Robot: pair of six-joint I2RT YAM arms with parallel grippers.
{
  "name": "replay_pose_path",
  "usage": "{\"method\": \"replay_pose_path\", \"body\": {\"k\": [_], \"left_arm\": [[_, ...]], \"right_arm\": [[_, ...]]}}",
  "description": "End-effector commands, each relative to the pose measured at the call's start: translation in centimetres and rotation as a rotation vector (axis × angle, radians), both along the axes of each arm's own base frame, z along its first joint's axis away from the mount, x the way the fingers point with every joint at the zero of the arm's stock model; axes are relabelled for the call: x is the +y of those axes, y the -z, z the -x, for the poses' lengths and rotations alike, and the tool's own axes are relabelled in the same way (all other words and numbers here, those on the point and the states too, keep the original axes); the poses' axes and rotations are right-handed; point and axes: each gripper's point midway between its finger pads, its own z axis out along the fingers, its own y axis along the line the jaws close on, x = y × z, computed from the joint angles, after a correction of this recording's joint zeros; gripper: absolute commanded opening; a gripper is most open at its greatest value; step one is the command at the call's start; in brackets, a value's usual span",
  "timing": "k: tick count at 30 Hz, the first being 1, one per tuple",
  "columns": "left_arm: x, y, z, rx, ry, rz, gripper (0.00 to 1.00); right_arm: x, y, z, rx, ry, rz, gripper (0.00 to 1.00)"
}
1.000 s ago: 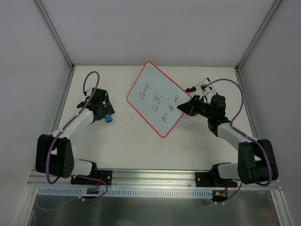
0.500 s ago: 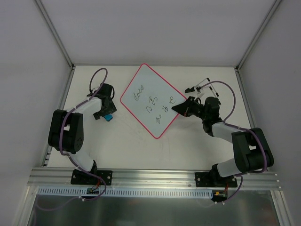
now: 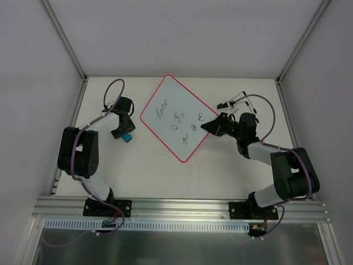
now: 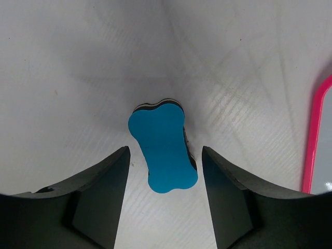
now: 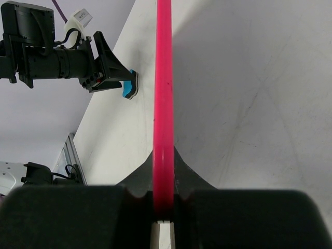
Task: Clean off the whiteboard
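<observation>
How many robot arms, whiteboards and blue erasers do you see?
robot arms: 2 (left arm, right arm)
whiteboard: 1
blue eraser: 1
total: 4

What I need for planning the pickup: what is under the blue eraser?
The eraser lies flat on the white table, between the left gripper's open jaws. A black layer shows under its blue top. Whatever its footprint covers is hidden.
</observation>
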Motion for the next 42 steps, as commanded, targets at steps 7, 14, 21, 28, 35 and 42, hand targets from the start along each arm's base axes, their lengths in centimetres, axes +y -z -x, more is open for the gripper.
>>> {"method": "replay_pose_path", "body": {"k": [7,14,21,28,35,42], "left_arm": [[0.8,0.6,-0.1,-0.001,-0.096,0.058,0.53],[0.3,1.5,0.4,0.024,-0.107,0.088,0.47],[0.3,1.7,0.7,0.027,-0.124,0.093,0.42],[0.1,0.7,0.4,0.005,-0.087,0.099,0.13],[-4.3,-5.7,-2.8,-0.189,0.091,0.218,0.02],[-11.0,-11.2,-8.3,-0.379,0.229,0.395,0.01]], "right_arm": [[0.7,-2.7,-0.9,-0.16,-0.042,0.011,0.0],[0.7,-2.6,-0.8,-0.154,-0.048,0.011,0.0],[0.7,-2.3,-0.6,-0.152,-0.052,0.016,0.0],[0.7,-2.0,-0.7,-0.141,-0.054,0.018,0.0],[0.7,-2.3,-0.4,-0.139,-0.06,0.02,0.0],[0.5,-1.3,-0.1,-0.114,-0.054,0.028,0.0]]}}
